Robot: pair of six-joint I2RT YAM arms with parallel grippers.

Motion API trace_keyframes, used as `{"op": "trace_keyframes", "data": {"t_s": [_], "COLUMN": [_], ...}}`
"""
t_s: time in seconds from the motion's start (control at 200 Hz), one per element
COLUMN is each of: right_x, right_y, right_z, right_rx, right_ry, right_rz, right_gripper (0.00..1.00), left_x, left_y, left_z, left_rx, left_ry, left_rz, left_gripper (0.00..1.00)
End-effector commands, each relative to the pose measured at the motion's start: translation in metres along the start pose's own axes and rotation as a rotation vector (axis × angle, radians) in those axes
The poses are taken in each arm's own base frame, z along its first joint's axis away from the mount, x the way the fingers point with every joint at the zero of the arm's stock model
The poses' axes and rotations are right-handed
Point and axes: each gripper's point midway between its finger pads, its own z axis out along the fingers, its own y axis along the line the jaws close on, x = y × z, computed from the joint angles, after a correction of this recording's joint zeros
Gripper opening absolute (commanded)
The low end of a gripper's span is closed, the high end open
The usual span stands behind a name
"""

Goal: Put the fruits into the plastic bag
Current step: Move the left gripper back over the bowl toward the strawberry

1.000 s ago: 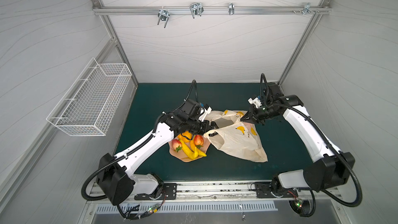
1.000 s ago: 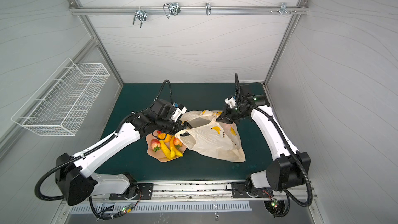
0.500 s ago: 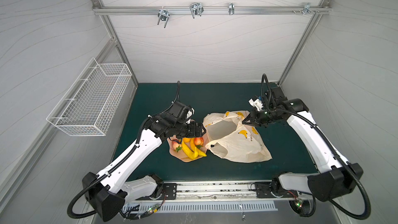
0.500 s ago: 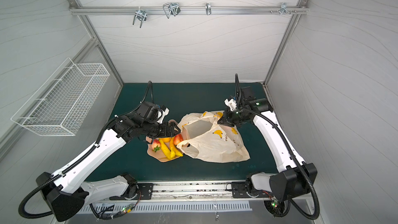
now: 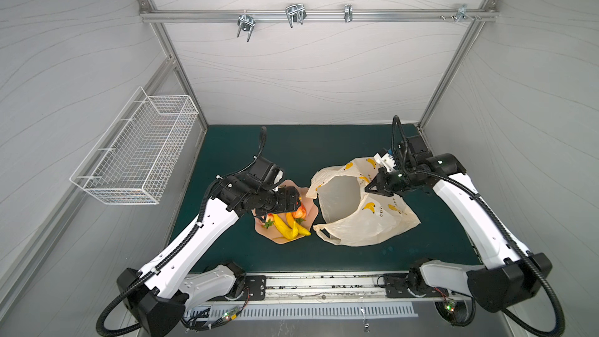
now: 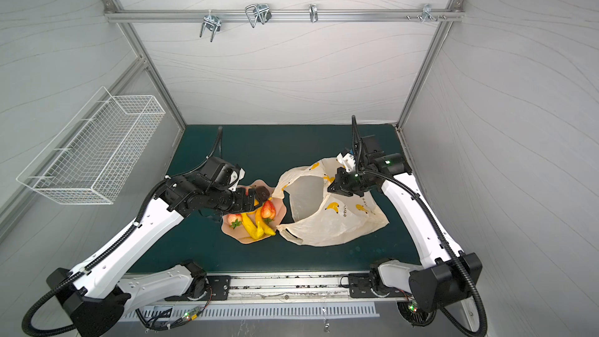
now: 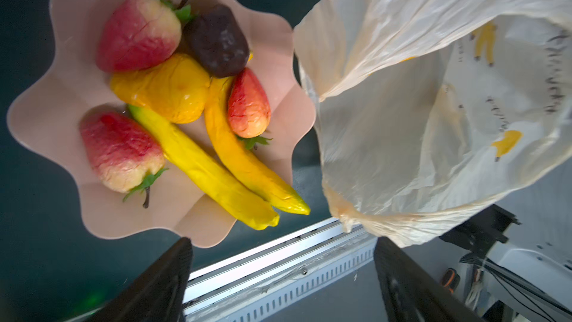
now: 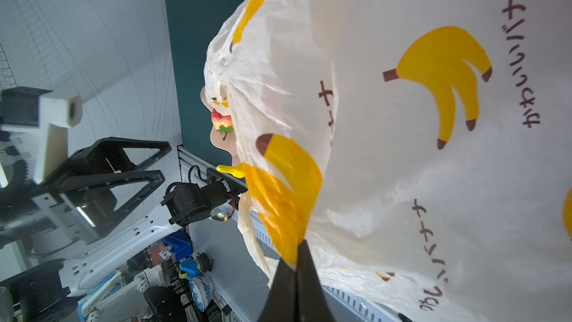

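The fruits (image 7: 173, 88) sit piled on the pink plate (image 7: 58, 109), just left of the plastic bag (image 5: 363, 225). The two bananas (image 7: 235, 162) lie side by side, tips aimed at the front rail. The bag's mouth gapes toward the plate. Left gripper (image 7: 283, 243) hangs over the plate, jaws wide apart, holding nothing. Right gripper (image 5: 369, 188) is pinched tight on the bag's upper rim. There's a wire basket (image 5: 139, 153) on the left wall and a dark green mat (image 5: 291, 144) underneath.
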Motion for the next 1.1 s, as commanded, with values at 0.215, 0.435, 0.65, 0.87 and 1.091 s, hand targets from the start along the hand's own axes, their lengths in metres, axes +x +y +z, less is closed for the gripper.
{"op": "trace_keyframes", "data": {"t_s": [0.215, 0.435, 0.65, 0.87, 1.091], "right_x": [0.007, 0.005, 0.004, 0.003, 0.001], "right_y": [0.003, 0.005, 0.007, 0.007, 0.009], "right_z": [-0.002, -0.001, 0.0, 0.002, 0.003], "right_rx": [-0.001, -0.005, -0.007, -0.004, -0.008], "right_ry": [0.008, 0.006, 0.006, 0.012, 0.016], "right_rz": [-0.001, -0.001, -0.004, -0.004, -0.004], "right_gripper": [0.0, 0.0, 0.0, 0.0, 0.0], "left_x": [0.002, -0.03, -0.068, -0.098, -0.115], "left_y": [0.04, 0.055, 0.072, 0.083, 0.087], "left_z": [0.031, 0.052, 0.066, 0.081, 0.097], "left_rx": [-0.21, -0.296, -0.334, -0.328, -0.32], "left_ry": [0.098, 0.083, 0.075, 0.069, 0.071], "left_rz": [0.044, 0.078, 0.208, 0.287, 0.269], "left_gripper": [0.91, 0.9, 0.87, 0.85, 0.83]}}
